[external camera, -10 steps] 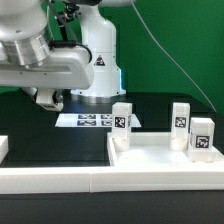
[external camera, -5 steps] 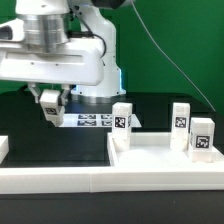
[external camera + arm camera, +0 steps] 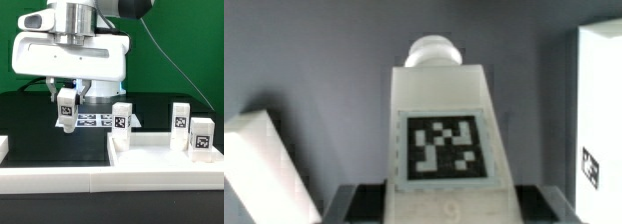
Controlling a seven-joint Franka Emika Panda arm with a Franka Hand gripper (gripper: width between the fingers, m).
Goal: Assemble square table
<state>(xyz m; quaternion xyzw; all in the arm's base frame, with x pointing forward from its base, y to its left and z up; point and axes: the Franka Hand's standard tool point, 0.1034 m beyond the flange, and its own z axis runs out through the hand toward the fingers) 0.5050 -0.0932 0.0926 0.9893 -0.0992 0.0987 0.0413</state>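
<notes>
Arm: hangs over the black bench (image 3: 30,120), toward the exterior view's left.
Fingers (image 3: 66,118): clamped on one leg (image 3: 66,108), lifted clear of the bench, tag facing out.
Wrist view: held leg (image 3: 445,130) fills the middle, its peg end pointing away from the camera.
Table top (image 3: 160,160): lies at the front, three legs standing on it.
Marker board (image 3: 95,121): flat behind.
</notes>
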